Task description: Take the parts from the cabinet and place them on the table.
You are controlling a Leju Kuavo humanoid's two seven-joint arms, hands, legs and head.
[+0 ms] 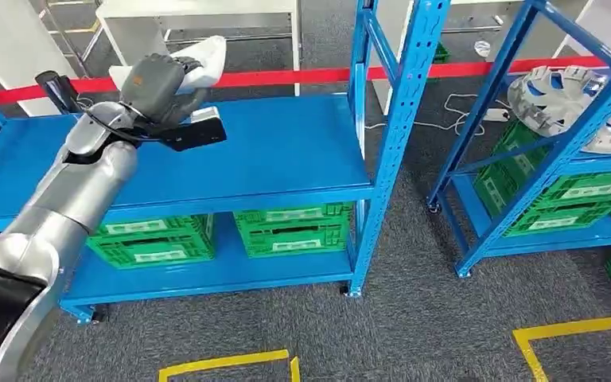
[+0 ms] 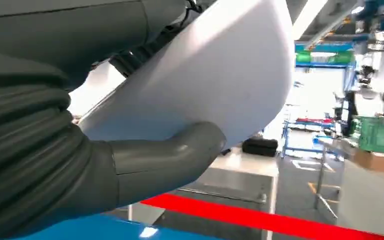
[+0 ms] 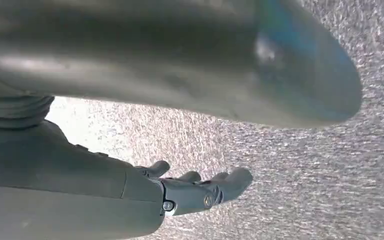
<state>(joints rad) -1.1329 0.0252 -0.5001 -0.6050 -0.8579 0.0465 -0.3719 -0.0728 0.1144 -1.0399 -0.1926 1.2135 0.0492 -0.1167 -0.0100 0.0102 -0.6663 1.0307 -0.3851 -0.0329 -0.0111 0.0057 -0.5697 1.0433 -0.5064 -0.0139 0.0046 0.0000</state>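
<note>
A white curved part [image 1: 209,57] is gripped by my left hand [image 1: 156,83] above the back left of the blue cabinet's top shelf [image 1: 286,151]. In the left wrist view the white part [image 2: 220,75] lies against the palm, with the grey thumb [image 2: 170,155] pressed under it. My right hand [image 3: 195,190] hangs over grey carpet with its fingers stretched out and nothing in them.
Green crates [image 1: 290,231] stand on the cabinet's lower shelf. A second blue rack [image 1: 525,159] at the right carries silver wheel-like parts [image 1: 565,95] and more green crates. Red tape [image 1: 286,77] runs behind the cabinet, a white table [image 1: 199,12] beyond it. Yellow floor marks [image 1: 223,362] lie in front.
</note>
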